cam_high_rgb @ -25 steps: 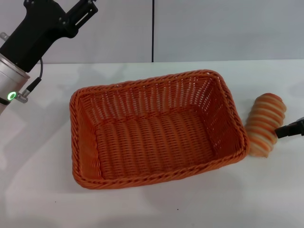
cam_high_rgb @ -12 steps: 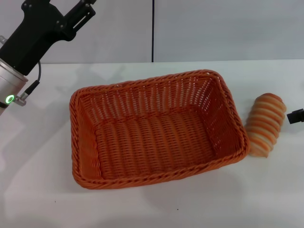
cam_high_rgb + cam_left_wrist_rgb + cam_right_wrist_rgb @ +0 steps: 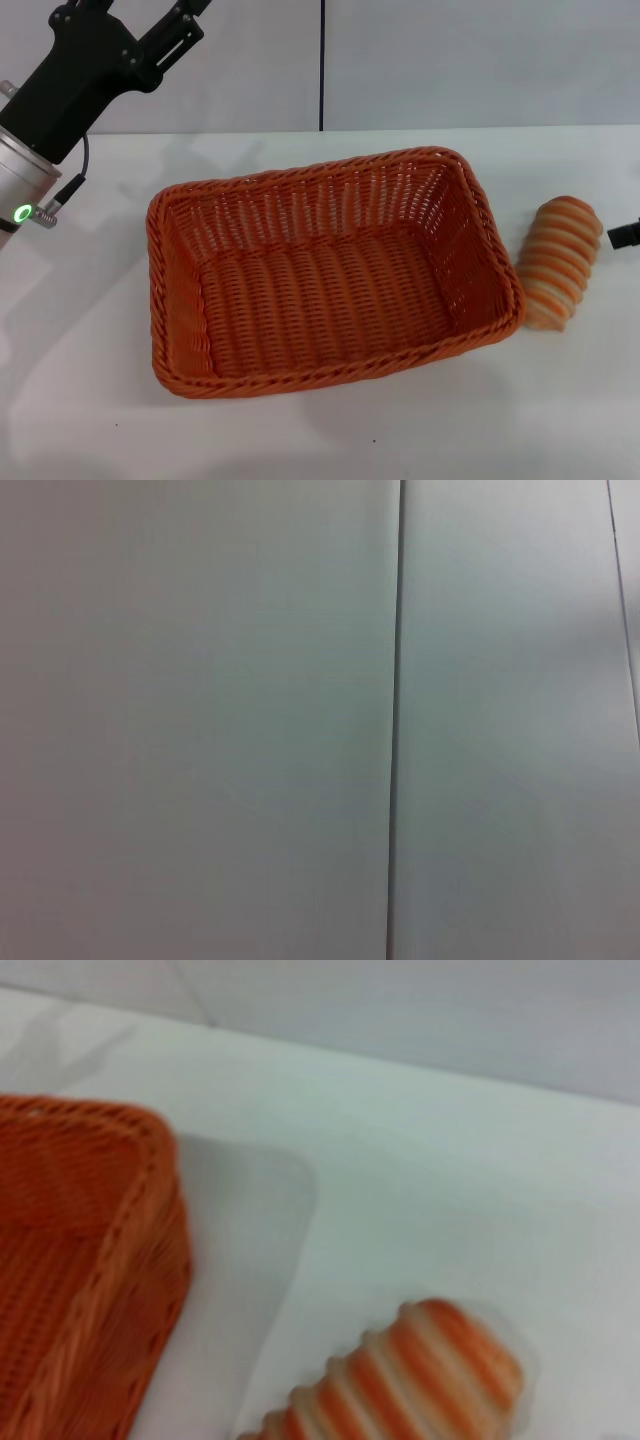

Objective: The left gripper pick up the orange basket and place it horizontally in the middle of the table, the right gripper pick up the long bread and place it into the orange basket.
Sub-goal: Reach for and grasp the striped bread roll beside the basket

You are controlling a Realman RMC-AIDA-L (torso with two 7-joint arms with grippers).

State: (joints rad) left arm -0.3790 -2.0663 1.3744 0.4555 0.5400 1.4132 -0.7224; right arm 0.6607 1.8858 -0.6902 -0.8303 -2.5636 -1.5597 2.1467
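The orange basket point(image 3: 330, 270) lies lengthwise across the middle of the white table point(image 3: 90, 400), and nothing is in it. Its corner also shows in the right wrist view as the orange basket point(image 3: 80, 1260). The long bread point(image 3: 560, 262), striped orange-brown and cream, lies on the table just right of the basket, close to its rim; the right wrist view shows one end of the long bread point(image 3: 410, 1380). My left gripper point(image 3: 130, 8) is raised at the far left, well above the basket, open and holding nothing. Only a black tip of my right gripper point(image 3: 625, 233) shows at the right edge, slightly right of the bread.
A grey wall with a dark vertical seam point(image 3: 322, 65) stands behind the table, and the left wrist view shows only that wall. Bare tabletop lies in front of the basket and to its left.
The right gripper's tip has drawn back to the right and slightly up, away from the bread. The left arm has sunk a little. Basket and bread have not moved.
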